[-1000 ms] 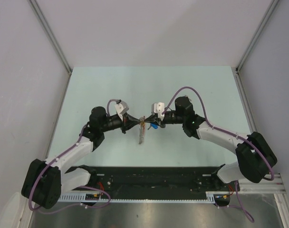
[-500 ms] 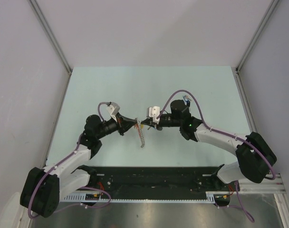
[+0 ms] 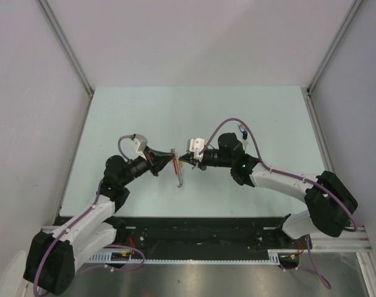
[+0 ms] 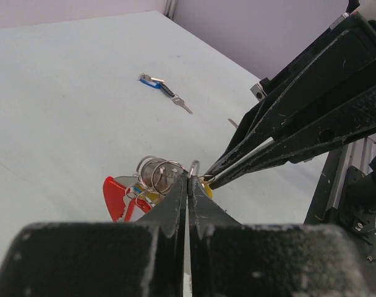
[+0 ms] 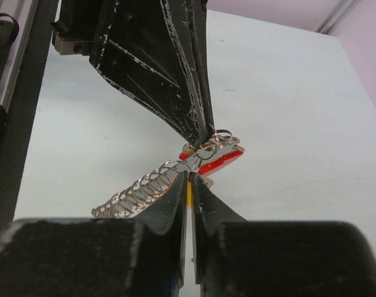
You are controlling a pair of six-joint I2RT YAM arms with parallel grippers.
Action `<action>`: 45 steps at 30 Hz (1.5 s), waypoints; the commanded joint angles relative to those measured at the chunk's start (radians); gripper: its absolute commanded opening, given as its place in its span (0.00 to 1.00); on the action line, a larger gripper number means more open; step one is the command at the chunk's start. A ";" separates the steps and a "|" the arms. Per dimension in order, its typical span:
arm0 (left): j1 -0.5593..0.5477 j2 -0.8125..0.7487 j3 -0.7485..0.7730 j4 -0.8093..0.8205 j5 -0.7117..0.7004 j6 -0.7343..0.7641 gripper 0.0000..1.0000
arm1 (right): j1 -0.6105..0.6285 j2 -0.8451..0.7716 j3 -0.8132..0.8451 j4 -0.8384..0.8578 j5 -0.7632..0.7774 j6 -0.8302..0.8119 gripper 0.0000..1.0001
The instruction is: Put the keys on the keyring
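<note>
The keyring (image 5: 141,189), a silver coiled strand with a red band (image 5: 222,162), hangs in the air between my two grippers above the table's middle (image 3: 179,174). My left gripper (image 4: 188,179) is shut on a wire ring at the keyring's top end; the rings (image 4: 158,173) and the red band (image 4: 115,195) lie just left of its tips. My right gripper (image 5: 189,177) is shut on a yellow-headed key (image 5: 188,193), tip to tip with the left fingers (image 5: 175,74). The yellow head also shows in the left wrist view (image 4: 207,189). A blue-headed key (image 4: 152,81) and a dark-headed key (image 4: 174,99) lie on the table.
The pale green table (image 3: 145,117) is walled by grey panels on three sides. A black rail (image 3: 194,232) with the arm bases runs along the near edge. The right arm's fingers (image 4: 287,124) fill the right of the left wrist view.
Both grippers have shifted left together with the keyring between them. The left arm has drawn back to the left, and the right arm has reached further left.
</note>
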 commanded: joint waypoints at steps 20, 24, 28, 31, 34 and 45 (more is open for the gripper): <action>0.012 -0.058 -0.023 0.075 -0.008 -0.017 0.00 | -0.039 -0.016 -0.020 0.160 -0.023 0.202 0.29; 0.012 -0.067 -0.031 0.057 -0.039 -0.024 0.00 | -0.056 -0.009 -0.021 0.170 -0.020 0.240 0.31; 0.012 -0.105 -0.026 -0.077 -0.114 -0.029 0.00 | -0.086 -0.009 -0.021 0.177 0.050 0.309 0.38; 0.012 -0.154 -0.023 -0.156 -0.172 -0.029 0.00 | -0.102 -0.009 -0.023 0.175 0.102 0.351 0.44; 0.014 -0.197 -0.028 -0.234 -0.228 -0.032 0.00 | -0.110 -0.010 -0.023 0.172 0.173 0.389 0.48; 0.015 -0.213 0.006 -0.336 -0.516 -0.024 0.00 | -0.118 -0.024 -0.025 0.179 0.510 0.455 0.73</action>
